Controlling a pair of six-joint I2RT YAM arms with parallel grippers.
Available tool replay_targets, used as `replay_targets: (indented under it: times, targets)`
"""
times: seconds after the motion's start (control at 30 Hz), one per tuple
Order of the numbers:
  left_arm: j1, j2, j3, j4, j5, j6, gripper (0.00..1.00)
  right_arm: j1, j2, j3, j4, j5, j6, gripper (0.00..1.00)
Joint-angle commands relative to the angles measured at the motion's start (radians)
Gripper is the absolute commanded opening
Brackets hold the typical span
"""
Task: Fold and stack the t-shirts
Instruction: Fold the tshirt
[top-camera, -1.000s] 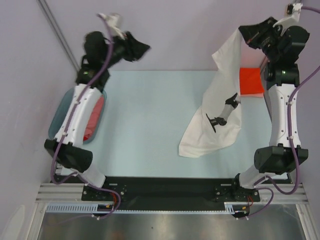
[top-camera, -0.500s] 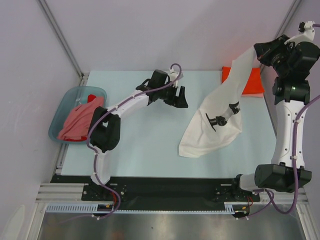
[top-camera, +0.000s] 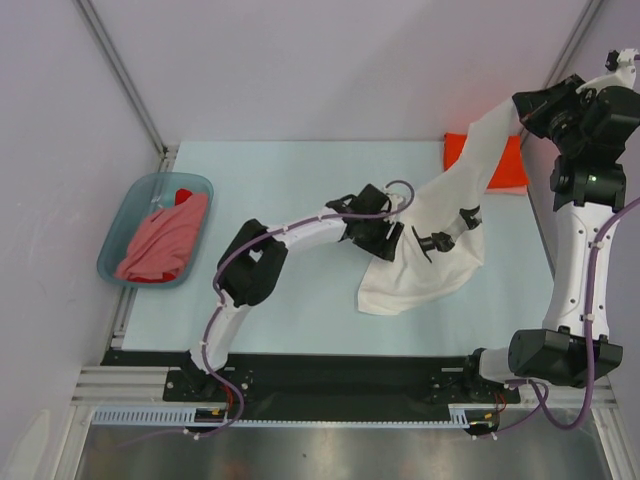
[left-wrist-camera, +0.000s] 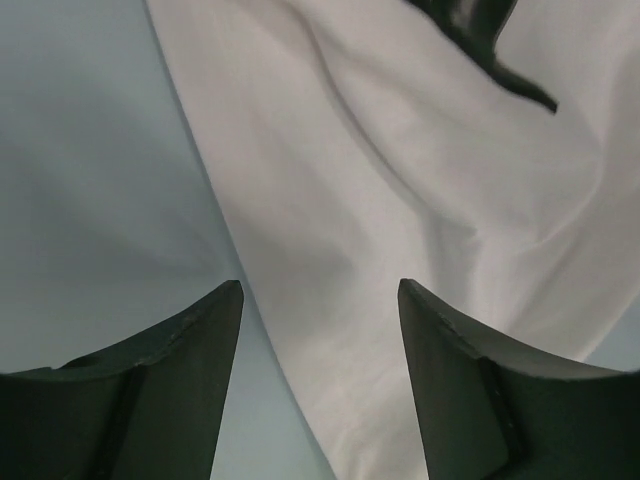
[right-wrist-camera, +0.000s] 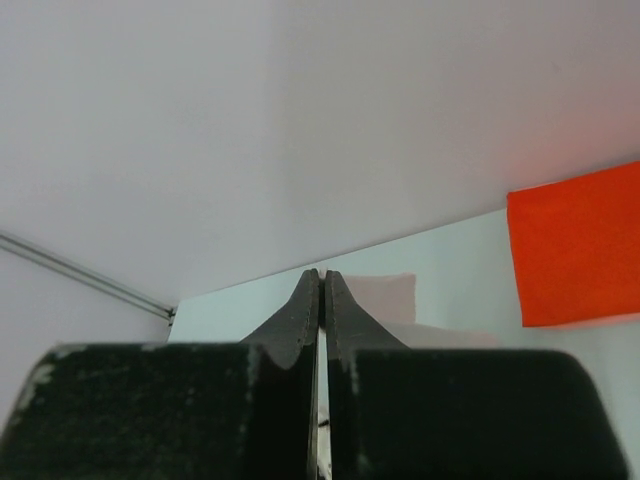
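The large white t-shirt with small black prints hangs from my right gripper, which is shut on its top corner high at the back right; its lower part rests on the table. In the right wrist view the gripper pinches a thin strip of white cloth. My left gripper is open, low over the shirt's left edge; in the left wrist view the white cloth lies between and beyond the gripper. A folded orange-red t-shirt lies at the back right, also in the right wrist view.
A blue-grey basin at the left holds a salmon-pink shirt over a red one. The pale blue table is bounded by walls behind and at both sides.
My left arm has swung down from high at the back left, across the table, to the white shirt's left edge. My right gripper has kept the shirt lifted, shifting slightly right.
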Motion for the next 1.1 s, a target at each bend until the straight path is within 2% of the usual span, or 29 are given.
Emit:
replay_targets:
  times: [0.0,0.1,0.17,0.2,0.3,0.33,0.4,0.53,0.67,0.77,0.9,1.0,1.07]
  targets:
    - [-0.053,-0.030,-0.028,-0.040,-0.198,0.002,0.70,0.000,-0.053,-0.007,0.010,-0.022,0.006,0.00]
    - [-0.081,0.003,-0.011,-0.076,-0.232,-0.015,0.71,0.002,-0.069,-0.030,0.013,-0.027,0.014,0.00]
    - [-0.096,0.028,0.029,-0.127,-0.235,-0.019,0.66,0.008,-0.073,-0.039,0.019,-0.035,0.017,0.00]
    - [-0.101,0.057,0.047,-0.147,-0.250,-0.022,0.51,0.011,-0.073,-0.039,0.019,-0.035,0.017,0.00]
    - [-0.102,0.085,0.075,-0.175,-0.266,-0.030,0.16,0.031,-0.078,-0.057,0.023,-0.032,0.015,0.00]
    - [-0.102,0.086,0.075,-0.176,-0.301,-0.027,0.00,0.037,-0.080,-0.064,0.024,-0.029,0.017,0.00]
    - [-0.093,0.077,0.069,-0.198,-0.335,-0.007,0.00,0.055,-0.083,-0.082,0.027,-0.027,0.020,0.00]
    - [-0.013,-0.105,-0.037,-0.173,-0.422,0.019,0.00,0.094,-0.075,-0.088,0.013,-0.024,0.014,0.00]
    - [0.187,-0.300,-0.077,-0.181,-0.430,0.023,0.00,0.124,-0.048,-0.085,0.021,-0.024,0.020,0.00]
    - [0.276,-0.416,-0.043,-0.181,-0.445,0.062,0.00,0.132,-0.005,-0.050,0.044,-0.036,0.038,0.00]
    - [0.307,-0.567,-0.063,-0.163,-0.473,0.079,0.00,0.147,0.034,-0.002,0.065,-0.064,0.090,0.00]
    - [0.306,-0.724,-0.233,-0.118,-0.458,0.016,0.01,0.169,0.029,0.004,0.017,-0.099,0.092,0.00]
    - [0.306,-0.820,-0.441,-0.083,-0.427,-0.067,0.00,0.178,-0.018,-0.049,-0.028,-0.110,0.093,0.00]
